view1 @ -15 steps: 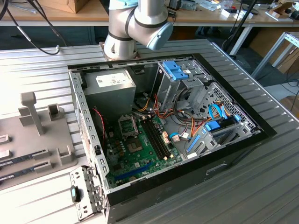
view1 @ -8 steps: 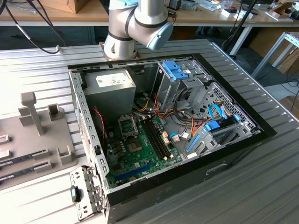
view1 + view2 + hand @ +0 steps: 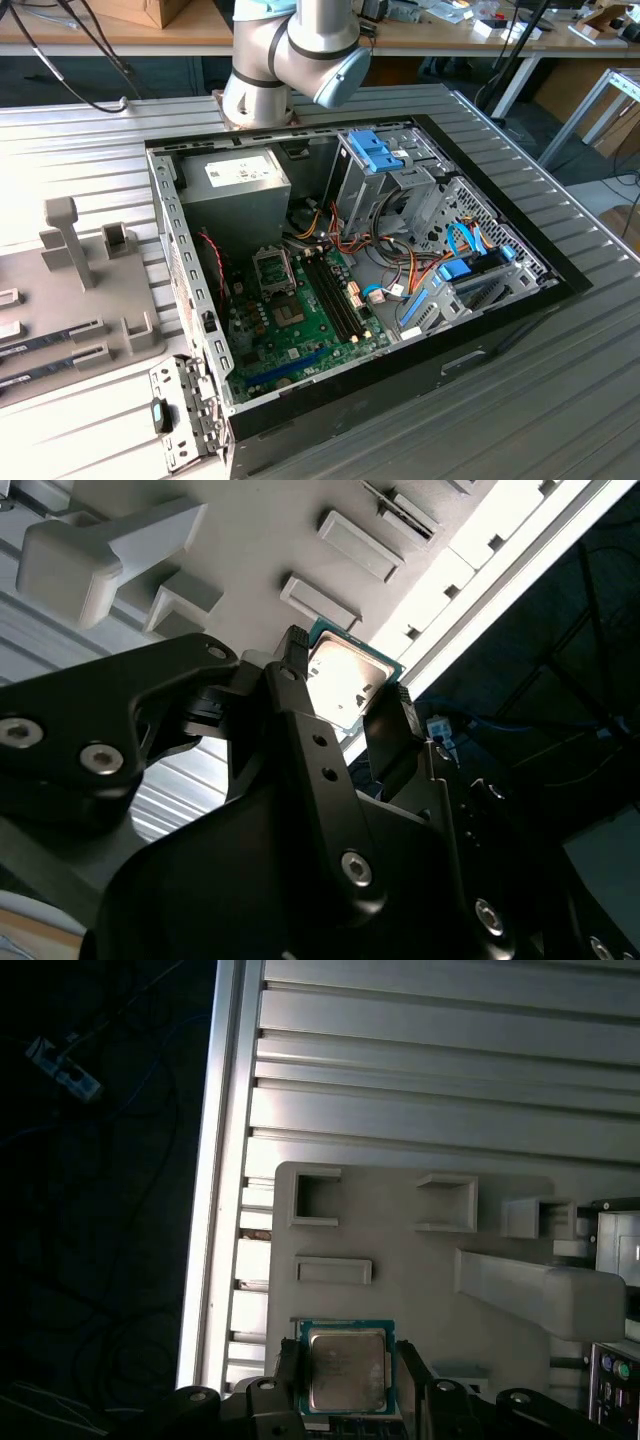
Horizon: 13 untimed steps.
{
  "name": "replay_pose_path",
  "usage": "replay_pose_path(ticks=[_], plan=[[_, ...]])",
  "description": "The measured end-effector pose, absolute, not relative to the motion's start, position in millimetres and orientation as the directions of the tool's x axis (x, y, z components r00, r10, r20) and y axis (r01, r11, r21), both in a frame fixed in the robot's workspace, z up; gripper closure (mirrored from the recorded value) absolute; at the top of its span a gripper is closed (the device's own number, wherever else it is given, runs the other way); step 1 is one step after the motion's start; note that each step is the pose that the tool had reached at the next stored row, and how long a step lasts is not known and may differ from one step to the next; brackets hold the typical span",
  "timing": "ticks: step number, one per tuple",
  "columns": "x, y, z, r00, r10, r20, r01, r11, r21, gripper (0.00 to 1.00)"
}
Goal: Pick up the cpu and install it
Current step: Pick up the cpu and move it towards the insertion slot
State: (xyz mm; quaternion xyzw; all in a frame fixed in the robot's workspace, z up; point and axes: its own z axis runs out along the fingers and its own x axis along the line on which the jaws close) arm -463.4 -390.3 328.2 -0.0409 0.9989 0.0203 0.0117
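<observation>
In both wrist views my gripper [image 3: 347,1372] [image 3: 347,680] is shut on the cpu [image 3: 345,1368] [image 3: 350,680], a small square chip with a silvery top plate and a green edge. One black finger [image 3: 288,1372] [image 3: 293,645] presses on one side of it, and the other bears on the opposite side. The chip hangs well above the grey fixture tray [image 3: 400,1270] [image 3: 250,540]. The exterior view has the open computer case [image 3: 350,250] with its green motherboard [image 3: 300,330] and the square socket [image 3: 275,268].
The grey tray [image 3: 70,300] lies at the exterior view's left on the ribbed metal table [image 3: 560,380]. It carries an upright post [image 3: 65,235] and slots with long sticks [image 3: 50,345]. Cables, drive cages and a power supply [image 3: 240,185] crowd the case. The arm's base [image 3: 290,60] stands behind it.
</observation>
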Motion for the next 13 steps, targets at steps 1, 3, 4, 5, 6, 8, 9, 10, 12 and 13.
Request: replay_pose_path(ticks=[1,3,4,5,6,8,9,10,12,13], plan=[[-463.4,-390.3,328.8,-0.996,-0.081,-0.025,-0.082,0.996,0.04,0.53],[-463.4,-390.3,329.6,-0.996,-0.081,-0.025,-0.082,0.996,0.04,0.53],[-463.4,-390.3,330.0,-0.996,-0.081,-0.025,-0.082,0.996,0.04,0.53],[-463.4,-390.3,330.3,-0.996,-0.081,-0.025,-0.082,0.996,0.04,0.53],[-463.4,-390.3,330.9,-0.996,-0.081,-0.025,-0.082,0.996,0.04,0.53],[-463.4,-390.3,331.9,-0.996,-0.081,-0.025,-0.082,0.996,0.04,0.53],[-463.4,-390.3,332.5,-0.996,-0.081,-0.025,-0.082,0.996,0.04,0.53],[-463.4,-390.3,333.4,-0.996,-0.081,-0.025,-0.082,0.996,0.04,0.53],[-463.4,-390.3,335.0,-0.996,-0.081,-0.025,-0.082,0.996,0.04,0.53],[-463.4,-390.3,335.7,-0.996,-0.081,-0.025,-0.082,0.996,0.04,0.53]])
